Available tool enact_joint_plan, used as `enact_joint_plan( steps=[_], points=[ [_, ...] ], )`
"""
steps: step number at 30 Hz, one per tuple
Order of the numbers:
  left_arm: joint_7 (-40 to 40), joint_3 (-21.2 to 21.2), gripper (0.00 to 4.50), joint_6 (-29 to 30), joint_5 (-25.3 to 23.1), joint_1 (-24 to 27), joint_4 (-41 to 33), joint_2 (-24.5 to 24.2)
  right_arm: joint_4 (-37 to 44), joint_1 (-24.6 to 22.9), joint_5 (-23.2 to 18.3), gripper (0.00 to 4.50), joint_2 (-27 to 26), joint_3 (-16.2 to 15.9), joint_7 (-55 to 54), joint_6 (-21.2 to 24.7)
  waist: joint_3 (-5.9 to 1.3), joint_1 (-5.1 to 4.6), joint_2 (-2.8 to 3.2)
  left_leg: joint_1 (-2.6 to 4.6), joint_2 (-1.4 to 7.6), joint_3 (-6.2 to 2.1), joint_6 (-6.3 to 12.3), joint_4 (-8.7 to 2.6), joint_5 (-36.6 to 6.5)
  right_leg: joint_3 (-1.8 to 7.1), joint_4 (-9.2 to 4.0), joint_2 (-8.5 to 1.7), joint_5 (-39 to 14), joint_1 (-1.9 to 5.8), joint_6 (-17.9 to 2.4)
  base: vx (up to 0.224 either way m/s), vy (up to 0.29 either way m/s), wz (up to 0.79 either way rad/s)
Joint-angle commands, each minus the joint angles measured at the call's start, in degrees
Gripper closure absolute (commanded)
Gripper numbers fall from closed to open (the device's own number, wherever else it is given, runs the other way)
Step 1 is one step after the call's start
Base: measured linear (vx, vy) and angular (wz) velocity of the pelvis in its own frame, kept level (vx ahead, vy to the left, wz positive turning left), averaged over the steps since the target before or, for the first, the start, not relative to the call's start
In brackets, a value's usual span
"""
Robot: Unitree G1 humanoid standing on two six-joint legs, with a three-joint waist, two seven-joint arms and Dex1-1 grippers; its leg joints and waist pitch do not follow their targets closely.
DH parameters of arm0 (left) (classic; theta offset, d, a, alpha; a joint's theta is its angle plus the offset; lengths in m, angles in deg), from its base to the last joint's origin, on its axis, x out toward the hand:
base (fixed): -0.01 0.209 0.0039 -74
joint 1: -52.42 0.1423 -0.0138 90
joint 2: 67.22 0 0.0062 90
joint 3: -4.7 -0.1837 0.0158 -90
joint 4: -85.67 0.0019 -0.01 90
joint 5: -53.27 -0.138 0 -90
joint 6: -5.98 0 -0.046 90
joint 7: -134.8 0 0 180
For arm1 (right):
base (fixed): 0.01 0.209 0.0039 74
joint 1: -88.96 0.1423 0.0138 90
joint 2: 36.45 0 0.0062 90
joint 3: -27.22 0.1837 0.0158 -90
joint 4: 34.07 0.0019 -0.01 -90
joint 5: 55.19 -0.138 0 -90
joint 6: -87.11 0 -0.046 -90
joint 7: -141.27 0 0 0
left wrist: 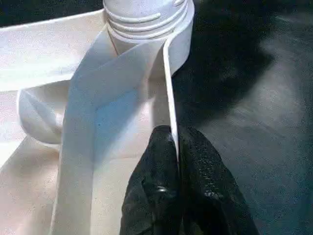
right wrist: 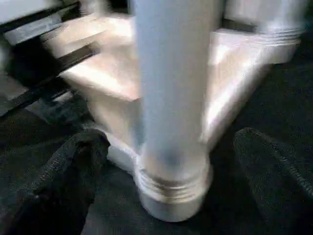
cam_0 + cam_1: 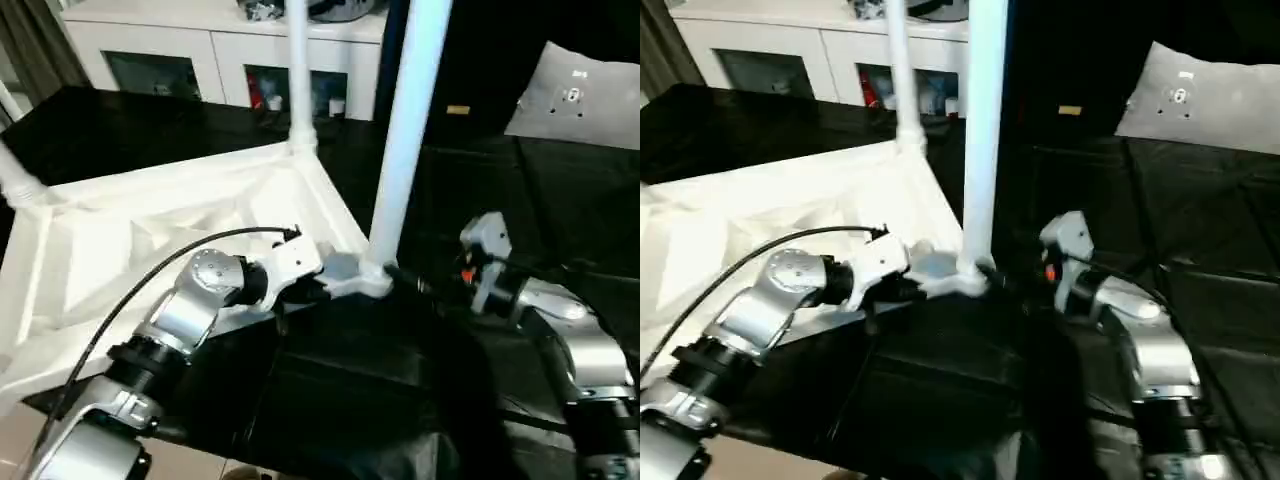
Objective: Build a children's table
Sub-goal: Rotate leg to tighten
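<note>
Risk is judged highest at the near leg (image 3: 405,130), which stands in the corner socket between the wide-spread fingers of the right gripper (image 2: 166,191) and is gripped by nothing; if it is only partly seated, a knock could tilt it. The tabletop (image 3: 150,250) lies underside up, its rim pinched by the closed left gripper (image 1: 177,161); a slip there could let it shift. A black surface (image 3: 560,200) is spread beneath, and a white cabinet (image 3: 220,45) is seen beyond both grippers.
</note>
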Motion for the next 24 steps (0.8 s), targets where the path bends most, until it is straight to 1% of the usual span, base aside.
enact_joint_plan(
  steps=[1, 2, 3, 4, 5, 6, 7, 8, 9, 10, 11, 13, 14, 16, 19, 20, 23, 24],
  points=[
    [7.16, -2.45, 4.5, -5.13, 0.97, -0.59, -2.04, -2.15, 0.68, 0.51, -0.42, 0.03, 2.45, -2.91, 7.01, -0.8, -4.45, 0.28, -0.17, 0.03, 1.89, 0.08, 7.01, -3.56, -7.46, 2.88, -3.5, -3.88, -18.8, 3.81, -9.47, 0.0, 0.0, 0.0],
    [7.16, -2.45, 4.5, -5.13, 0.97, -0.59, -2.04, -2.15, 0.68, 0.51, -0.42, 0.03, 2.45, -2.91, 7.01, -0.8, -4.44, 0.37, -0.2, -0.01, 1.91, 0.08, 6.98, -3.59, -7.56, 2.85, -3.43, -3.83, -18.76, 3.86, -9.5, 0.0, 0.0, 0.0],
    [8.14, -2.77, 4.5, -5.69, 1.1, -0.63, -2.08, -2.61, 0.15, 0.72, -0.2, 0.03, 2.92, -3.53, 8.32, -1.14, -4.41, 0.59, -0.17, 0.12, 2.01, 0.21, 6.81, -3.59, -7.63, 2.99, -3.44, -3.89, -18.68, 3.69, -9.64, 0.0, 0.0, 0.0],
    [9.65, -3.24, 4.5, -6.73, 1.09, -0.72, -2.04, -3.28, -1.22, 1.39, 0.32, 0.03, 3.23, -4.19, 9.51, -1.88, -4.39, 0.72, -0.27, 0.2, 2.04, 0.24, 6.72, -3.6, -7.64, 3.01, -3.41, -3.92, -18.54, 3.62, -9.82, 0.0, 0.0, 0.0],
    [10.58, -3.47, 4.5, -7.35, 1.0, -0.79, -1.92, -3.64, -2.2, 1.89, 0.57, 0.3, 3.38, -4.55, 10.23, -2.35, -4.32, 0.81, -0.19, 0.28, 2.11, 0.26, 6.49, -3.67, -7.79, 3.06, -3.33, -3.91, -18.2, 3.57, -10.25, 0.0, 0.0, 0.0],
    [11.57, -3.73, 4.5, -7.82, 0.98, -0.83, -1.94, -4.04, -3.18, 2.49, 0.62, 0.3, 3.43, -4.84, 11.04, -2.56, -4.28, 0.83, -0.28, 0.25, 2.15, 0.27, 6.2, -3.75, -8.34, 3.03, -3.3, -3.88, -18.37, 3.61, -10.3, 0.0, 0.0, 0.0],
    [12.12, -3.89, 4.5, -8.15, 1.03, -0.9, -1.95, -4.3, -3.65, 2.9, 0.56, 0.4, 3.48, -5.08, 11.55, -2.49, -4.33, 0.92, -0.28, 0.29, 2.13, 0.24, 6.04, -3.75, -8.43, 3.0, -3.27, -3.94, -18.5, 3.64, -10.35, 0.0, 0.0, 0.0],
    [13.23, -4.2, 4.5, -8.62, 1.22, -1.01, -2.04, -4.76, -4.41, 3.71, 0.32, 0.5, 3.6, -5.65, 12.72, -2.21, -4.27, 0.91, -0.37, 0.18, 2.06, 0.27, 5.71, -3.78, -8.83, 2.99, -3.25, -3.92, -19.03, 3.77, -10.26, 0.0, 0.0, 0.0],
    [13.99, -4.38, 4.5, -8.91, 1.4, -1.12, -2.07, -5.02, -4.61, 4.16, -0.05, 0.5, 3.63, -6.02, 13.64, -1.91, -4.25, 0.9, -0.53, 0.1, 2.07, 0.27, 5.68, -3.81, -8.73, 3.01, -3.21, -3.96, -19.14, 3.84, -10.12, 0.0, 0.0, 0.0],
    [14.05, -4.39, 4.5, -8.94, 1.41, -1.13, -2.07, -5.03, -4.62, 4.2, -0.08, 0.64, 3.63, -6.05, 13.72, -1.89, -4.26, 0.97, -0.43, 0.19, 2.09, 0.22, 5.63, -3.81, -8.79, 3.0, -3.15, -3.94, -19.34, 3.77, -10.12, 0.0, 0.0, 0.0],
    [14.84, -4.56, 4.5, -9.42, 1.65, -1.32, -1.94, -5.26, -4.7, 4.6, -0.63, 0.81, 3.71, -6.45, 14.87, -1.48, -4.22, 0.93, -0.45, 0.18, 2.06, 0.32, 5.56, -3.77, -8.85, 3.07, -3.28, -3.96, -19.7, 3.75, -9.85, 0.0, 0.0, 0.0],
    [15.32, -4.7, 4.5, -9.61, 1.77, -1.48, -2.0, -5.4, -4.59, 4.84, -1.05, 0.89, 3.82, -6.9, 15.98, -0.8, -4.16, 0.95, -0.56, 0.16, 2.03, 0.33, 5.61, -3.79, -8.78, 3.05, -3.35, -3.95, -20.12, 3.76, -9.67, 0.0, 0.0, 0.0],
    [15.68, -4.79, 4.5, -9.73, 1.86, -1.59, -2.07, -5.5, -4.53, 5.01, -1.33, 1.02, 3.92, -7.28, 16.87, -0.3, -4.23, 0.96, -0.54, 0.06, 1.99, 0.28, 5.67, -3.76, -8.41, 3.01, -3.24, -3.94, -20.13, 3.87, -9.55, 0.0, 0.0, 0.0],
    [16.09, -4.76, 4.5, -9.85, 1.95, -1.72, -2.08, -5.46, -4.73, 5.24, -1.52, 1.26, 4.03, -7.78, 17.96, -0.02, -4.22, 0.93, -0.52, 0.08, 2.0, 0.29, 5.7, -3.75, -8.1, 2.99, -3.28, -3.9, -20.35, 3.8, -9.39, 0.0, 0.0, 0.0],
    [16.63, -4.63, 4.5, -10.32, 2.08, -2.01, -1.6, -5.34, -5.44, 5.74, -1.77, 1.36, 4.1, -8.41, 19.41, 0.24, -4.17, 0.97, -0.56, 0.13, 2.03, 0.37, 5.67, -3.72, -8.11, 3.03, -3.35, -3.91, -20.69, 3.69, -9.37, 0.0, 0.0, 0.0],
    [16.66, -4.63, 4.5, -10.43, 2.11, -2.01, -1.51, -5.33, -5.33, 5.69, -1.85, 1.67, 4.07, -8.47, 19.63, 0.41, -4.16, 1.0, -0.52, 0.13, 2.05, 0.34, 5.63, -3.74, -8.1, 3.03, -3.34, -3.88, -20.65, 3.66, -9.31, 0.0, 0.0, 0.0],
    [16.72, -4.62, 4.5, -10.53, 2.14, -1.98, -1.36, -5.31, -5.04, 5.59, -2.14, 1.74, 4.0, -8.47, 20.15, 0.99, -4.19, 0.99, -0.54, 0.1, 2.06, 0.31, 5.6, -3.75, -8.07, 3.0, -3.31, -3.86, -20.48, 3.7, -9.29, 0.0, 0.0, 0.0],
    [16.74, -4.6, 4.5, -10.56, 2.12, -1.93, -1.36, -5.3, -5.04, 5.59, -2.21, 1.87, 4.02, -8.49, 20.24, 1.1, -4.19, 1.01, -0.58, 0.12, 2.03, 0.31, 5.6, -3.74, -8.08, 3.0, -3.31, -3.87, -20.51, 3.72, -9.27, 0.0, 0.0, 0.0]
  ],
)
